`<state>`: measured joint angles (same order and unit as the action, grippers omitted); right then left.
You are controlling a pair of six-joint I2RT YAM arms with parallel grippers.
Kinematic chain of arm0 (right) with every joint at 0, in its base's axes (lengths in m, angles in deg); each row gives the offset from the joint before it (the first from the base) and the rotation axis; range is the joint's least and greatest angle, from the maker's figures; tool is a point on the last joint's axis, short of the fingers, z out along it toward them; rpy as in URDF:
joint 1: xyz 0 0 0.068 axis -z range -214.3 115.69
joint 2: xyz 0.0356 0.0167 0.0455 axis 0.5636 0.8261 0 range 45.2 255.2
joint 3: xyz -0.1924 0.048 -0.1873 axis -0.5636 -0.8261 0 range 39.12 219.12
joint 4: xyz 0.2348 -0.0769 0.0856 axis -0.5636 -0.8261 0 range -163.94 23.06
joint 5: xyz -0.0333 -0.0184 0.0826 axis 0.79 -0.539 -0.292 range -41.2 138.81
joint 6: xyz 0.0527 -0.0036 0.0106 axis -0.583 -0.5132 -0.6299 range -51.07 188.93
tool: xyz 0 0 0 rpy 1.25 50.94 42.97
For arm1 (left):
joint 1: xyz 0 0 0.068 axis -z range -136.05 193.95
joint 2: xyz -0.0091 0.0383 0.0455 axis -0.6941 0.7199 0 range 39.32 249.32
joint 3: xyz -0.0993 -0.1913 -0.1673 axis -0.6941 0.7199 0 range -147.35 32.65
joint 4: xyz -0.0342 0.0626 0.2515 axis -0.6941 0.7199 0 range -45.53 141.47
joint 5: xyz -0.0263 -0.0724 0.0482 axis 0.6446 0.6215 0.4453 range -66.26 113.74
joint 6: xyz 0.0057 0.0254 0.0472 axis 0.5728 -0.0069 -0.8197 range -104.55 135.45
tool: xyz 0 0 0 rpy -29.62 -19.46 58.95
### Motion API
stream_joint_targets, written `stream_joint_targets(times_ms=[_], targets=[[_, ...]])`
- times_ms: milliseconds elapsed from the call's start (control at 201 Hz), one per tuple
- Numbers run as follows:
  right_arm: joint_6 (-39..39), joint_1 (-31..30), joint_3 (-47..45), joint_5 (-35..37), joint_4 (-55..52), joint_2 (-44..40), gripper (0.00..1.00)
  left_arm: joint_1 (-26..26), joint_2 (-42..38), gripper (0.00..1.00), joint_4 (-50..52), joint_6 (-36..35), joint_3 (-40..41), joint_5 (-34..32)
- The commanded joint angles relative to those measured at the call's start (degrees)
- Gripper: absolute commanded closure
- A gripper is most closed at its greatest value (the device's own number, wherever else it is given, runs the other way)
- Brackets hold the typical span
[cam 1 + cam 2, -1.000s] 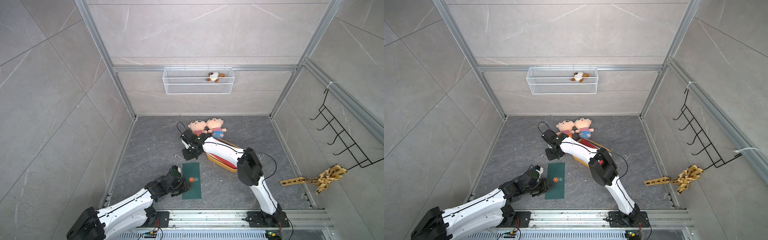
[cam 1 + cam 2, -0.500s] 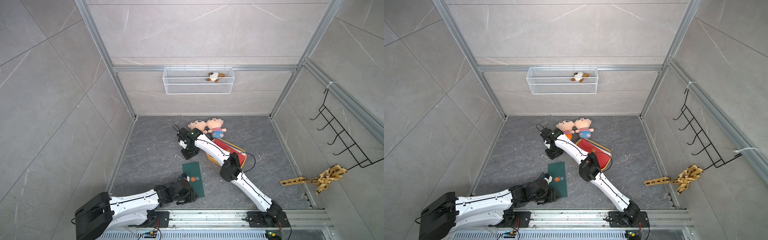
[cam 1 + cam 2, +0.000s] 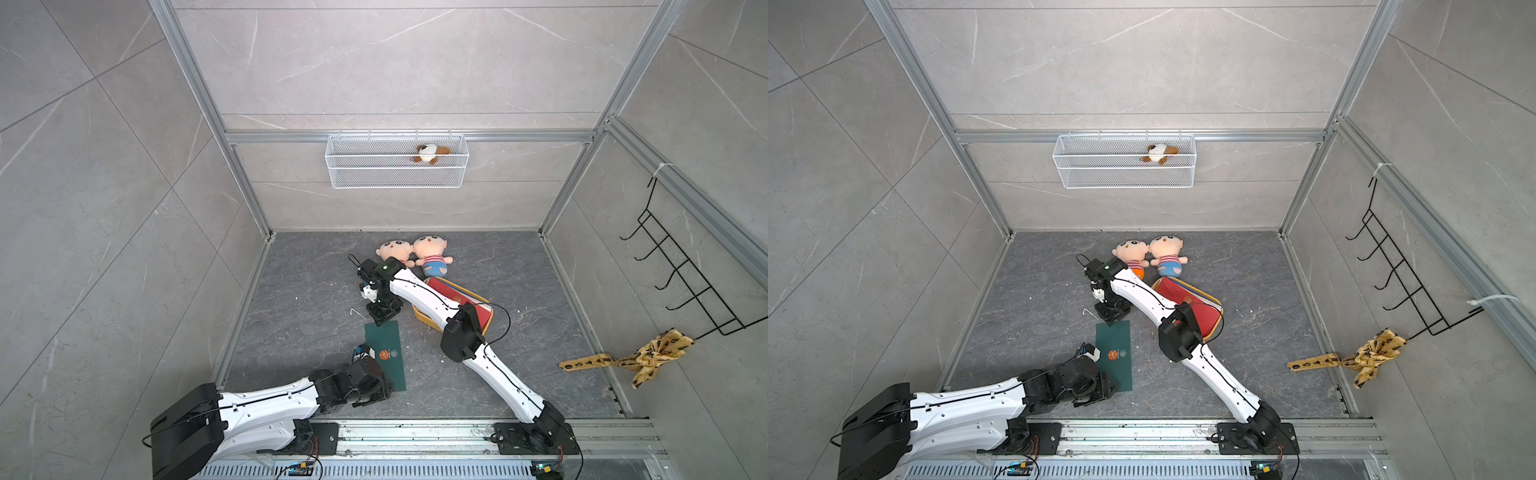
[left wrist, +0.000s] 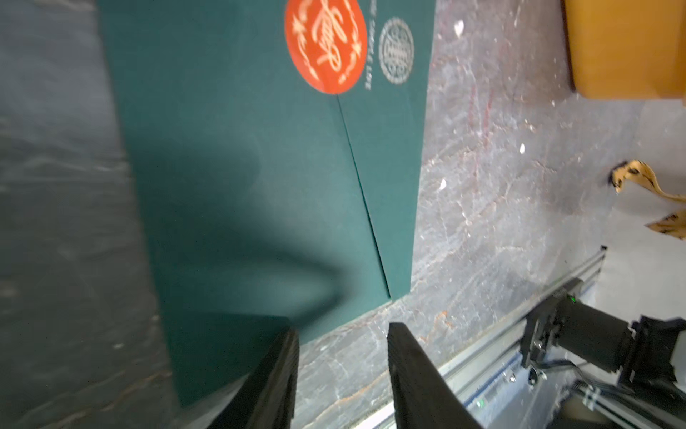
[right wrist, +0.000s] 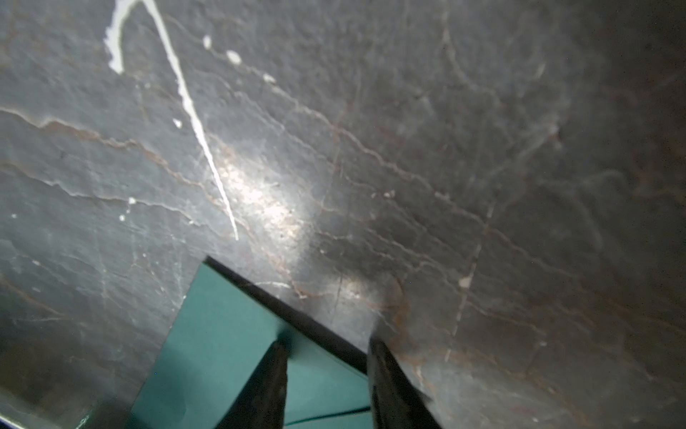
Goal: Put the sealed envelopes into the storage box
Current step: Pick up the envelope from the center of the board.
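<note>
Left jaws stand spread and low at the green envelope's [image 3: 384, 355] end nearest them, one finger [image 4: 274, 379] over its corner and the other over bare surface [image 4: 482, 185]. Right jaws, also spread, straddle the opposite short end, one finger [image 5: 267, 386] over the paper and the other just past the edge. Neither pair pinches anything. The envelope lies flat between the two pairs, seal up. Thin paper on a hard surface offers no lip, so taking an end from each side looks meant to raise an edge. The box [image 4: 623, 48], a red envelope [image 3: 444, 287] on top, lies beside the right jaws, partly under that arm.
</note>
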<state>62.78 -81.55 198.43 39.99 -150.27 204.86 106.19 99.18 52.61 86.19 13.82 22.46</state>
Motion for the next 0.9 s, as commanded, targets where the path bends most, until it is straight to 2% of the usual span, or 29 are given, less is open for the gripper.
stream_joint_targets(times_ms=[0,259,453,542,682,771,896], targets=[[0.9,0.0,-0.9,-2.0,-1.4,0.1,0.6,-2.3,1.3,0.53,14.1,1.4,-0.1,-9.4],[0.1,2.1,-1.1,-6.0,-1.0,-3.1,0.6,-15.0,-1.3,0.48,19.0,-4.5,-3.5,-13.3],[0.6,2.5,-5.1,-10.7,0.4,-6.4,0.6,-23.3,-2.5,0.44,19.4,-9.2,-4.5,-13.1],[0.4,2.6,-6.1,-12.2,1.0,-7.4,0.61,-24.3,-3.4,0.4,20.5,-9.0,-5.8,-14.5],[-0.9,2.7,-5.2,-10.7,1.6,-8.9,0.61,-24.3,-8.2,0.36,24.6,-6.7,-7.9,-17.4],[-2.1,2.8,-1.2,-7.4,0.1,-9.2,0.61,-24.3,-13.3,0.33,26.7,-5.1,-8.5,-17.5],[-3.3,2.8,9.4,-2.4,-2.5,-10.2,0.61,-24.3,-19.1,0.31,28.0,-3.5,-8.1,-16.3]])
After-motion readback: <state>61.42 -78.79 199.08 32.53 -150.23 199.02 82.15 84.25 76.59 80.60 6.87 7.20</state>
